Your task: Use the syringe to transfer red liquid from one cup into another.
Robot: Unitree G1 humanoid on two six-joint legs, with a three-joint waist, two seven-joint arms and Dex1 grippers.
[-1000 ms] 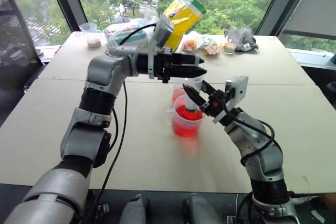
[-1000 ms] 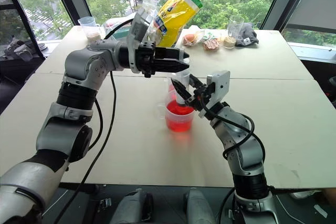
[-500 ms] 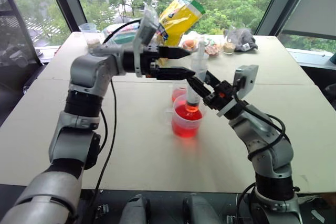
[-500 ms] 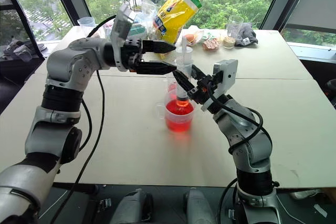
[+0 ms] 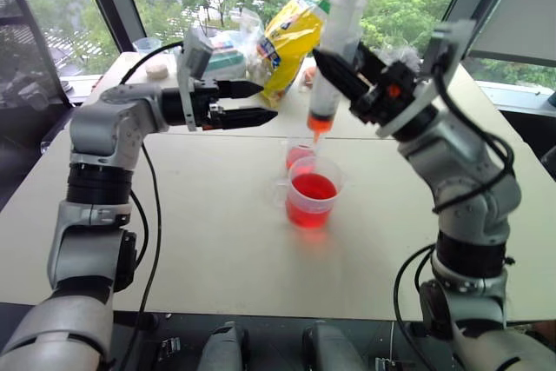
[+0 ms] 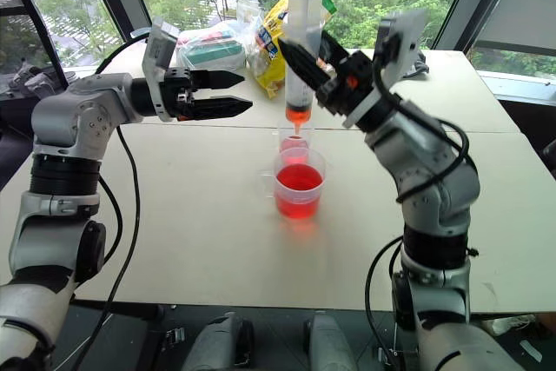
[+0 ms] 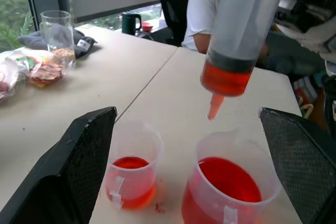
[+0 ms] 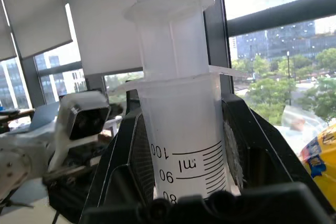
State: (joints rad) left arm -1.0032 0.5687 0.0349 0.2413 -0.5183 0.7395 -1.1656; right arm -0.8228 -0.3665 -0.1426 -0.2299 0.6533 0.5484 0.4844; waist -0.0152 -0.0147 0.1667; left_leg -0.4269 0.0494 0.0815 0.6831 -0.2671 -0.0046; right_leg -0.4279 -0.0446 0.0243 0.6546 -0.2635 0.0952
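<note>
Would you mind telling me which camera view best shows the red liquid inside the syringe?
The left wrist view: the syringe is at its upper right, with red liquid low in the barrel above the tip. Both eye views show the whole syringe, smaller, in the right gripper; the right wrist view shows its upper barrel and scale.

measuring cup mid-worktop | narrow cup just behind it | syringe upright above both, tip over narrow cup | right hand right of syringe, clamping it | left hand left of syringe, apart | snack bag behind
</note>
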